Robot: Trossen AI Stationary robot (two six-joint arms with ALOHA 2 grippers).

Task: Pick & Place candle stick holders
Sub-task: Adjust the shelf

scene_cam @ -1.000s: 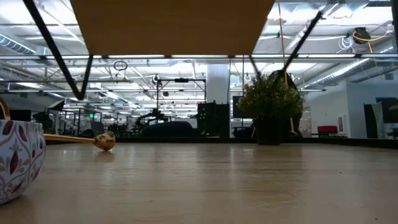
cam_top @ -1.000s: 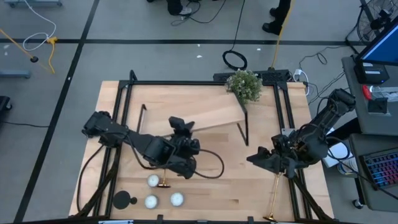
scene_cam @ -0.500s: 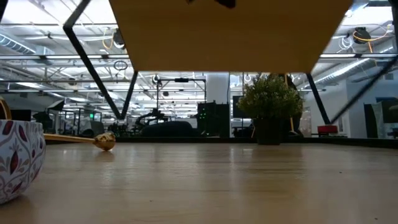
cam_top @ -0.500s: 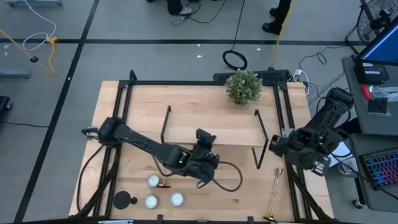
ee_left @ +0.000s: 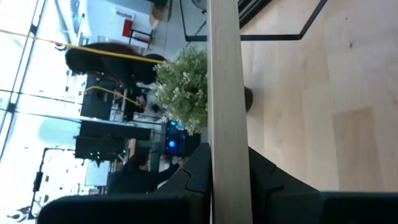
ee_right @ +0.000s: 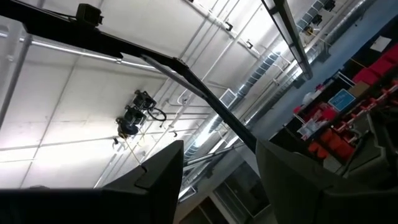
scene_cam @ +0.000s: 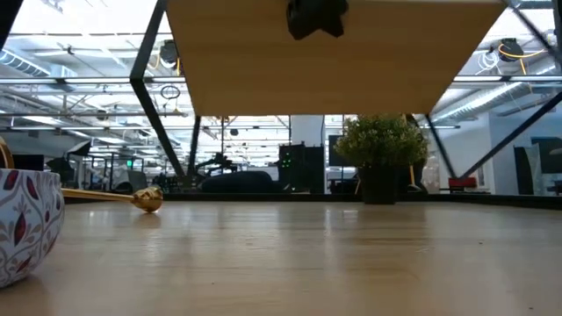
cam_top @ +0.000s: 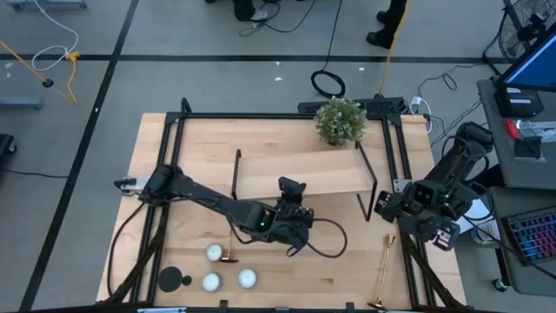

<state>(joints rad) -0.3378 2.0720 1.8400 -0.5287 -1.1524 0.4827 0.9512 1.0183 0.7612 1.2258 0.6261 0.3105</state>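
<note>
One gold candle stick holder [cam_top: 382, 271] lies on its side near the table's right near corner; in the low view it does not show. A second gold one [cam_top: 228, 255] lies on its side by white candles, beside a black one [cam_top: 174, 280]. My left gripper [cam_top: 291, 193] is shut on the long wooden black-framed stand [cam_top: 300, 176], in the left wrist view my left gripper [ee_left: 229, 155]. My right gripper [cam_top: 382, 205] hangs by the stand's right leg, tipped up. In its wrist view my right gripper [ee_right: 219, 149] is open, with nothing between the fingers. My left gripper pinches the stand's board at its near long edge [ee_left: 229, 124], about midway along, one finger above and one finger [scene_cam: 316, 17] below. The fingers come nearly level from the table's near left. The board sits level; whether the stand's feet rest on the table I cannot tell.
A potted plant [cam_top: 340, 120] stands at the far edge behind the stand. Three white candles [cam_top: 214, 253] lie near the near left corner. A patterned bowl [scene_cam: 22, 224] shows close at the low view's left. Black frame rails [cam_top: 174, 130] run along the table's edges.
My left gripper has gone toward the table's right edge and down with the stand. The stand, tilted and skewed a second ago, is now only a little skewed, with its board lower. My right gripper has drawn back toward the right edge and tipped upward.
</note>
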